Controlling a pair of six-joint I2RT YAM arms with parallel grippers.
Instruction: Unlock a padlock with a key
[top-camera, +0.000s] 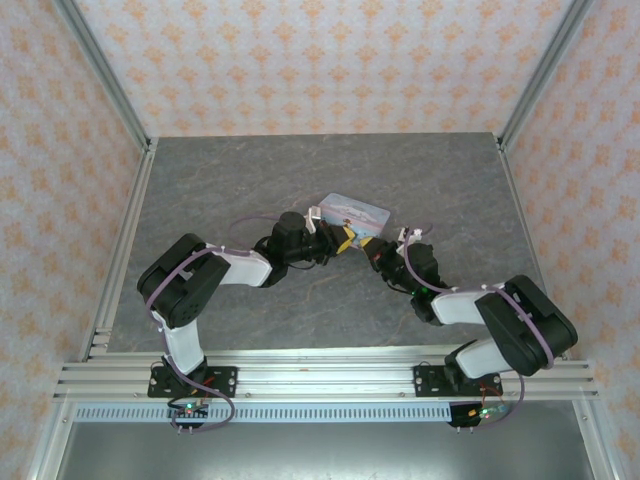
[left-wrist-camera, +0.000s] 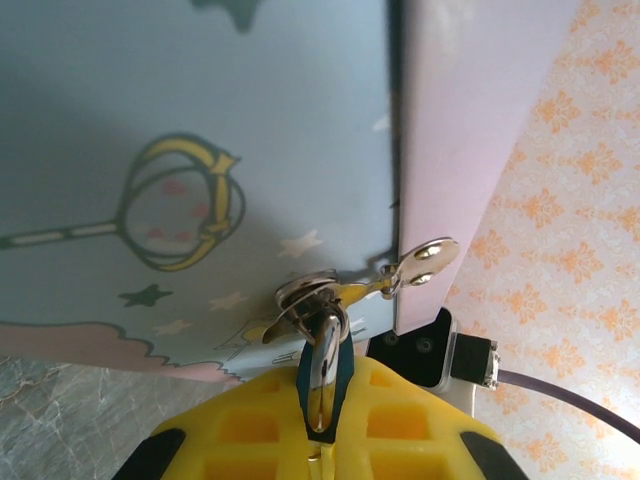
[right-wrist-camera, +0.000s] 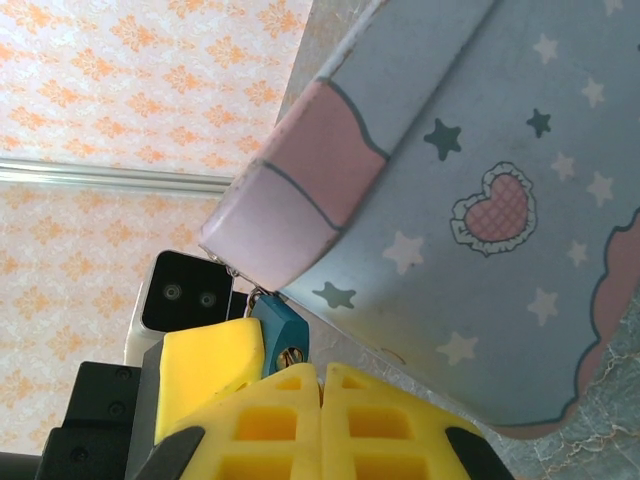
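Left hand (left-wrist-camera: 318, 432) clenched on the padlock (right-wrist-camera: 283, 325), which hangs through the hasp (left-wrist-camera: 420, 262) of the tin (left-wrist-camera: 200, 120). Right hand (right-wrist-camera: 321, 385) clenched right at the lock; can't tell if the key is pinched. Risks: key misses the keyhole or slips out, or a push shifts the tin and twists the padlock free.

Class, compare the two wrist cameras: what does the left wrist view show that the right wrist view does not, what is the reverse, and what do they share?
Left wrist view: a yellow wand drawing on the tin, and the silvery hasp at the tin's edge. Right wrist view: a pink heart on the tin, the brass-coloured keyhole in the padlock's end, and the shut right tool close to it. Shared: the tin, the teal padlock pinched in the shut left tool, and the patterned wall.
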